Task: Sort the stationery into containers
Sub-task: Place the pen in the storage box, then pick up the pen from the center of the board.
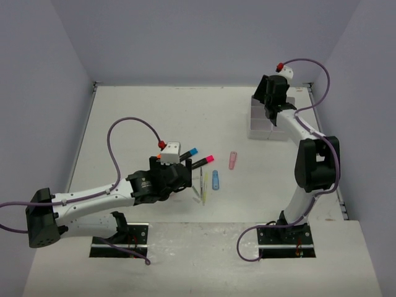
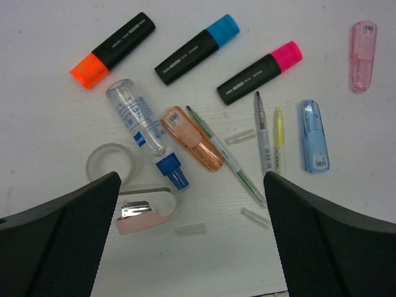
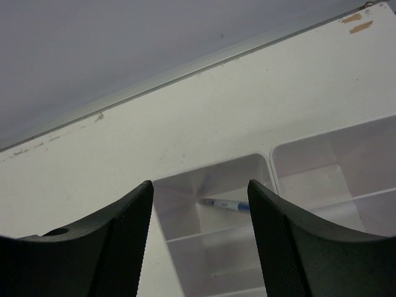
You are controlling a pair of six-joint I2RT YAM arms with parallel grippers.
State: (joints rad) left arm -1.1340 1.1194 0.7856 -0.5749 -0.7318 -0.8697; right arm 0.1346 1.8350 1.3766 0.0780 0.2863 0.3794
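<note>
Your left claw (image 2: pixel 190 177), spread open and empty, hangs above the copper piece (image 2: pixel 192 138), which lies just toward 12 o'clock, its length running 10 to 4.

Top cam overlooks whole table (image 1: pixel 154 117); L wrist close above stationery (image 2: pixel 192 139), R wrist above organiser (image 3: pixel 213 174), both visible from top.

Table (image 2: pixel 43 117): white, matt, faintly grained. Highlighters (image 2: pixel 197 49): black satin plastic, glossy coloured caps. Bottle (image 2: pixel 133 114): clear plastic. Orange piece (image 2: pixel 192 138), blue piece (image 2: pixel 314 136), pink piece (image 2: pixel 362 48): translucent glossy plastic. Tape roll (image 2: pixel 110 162): frosted, translucent. Stapler's inner part: bright metal. Left gripper (image 2: pixel 190 182): black matt fingers (image 2: pixel 62 241), fine mesh texture. Organiser box (image 3: pixel 185 195): smooth milky plastic.
</note>
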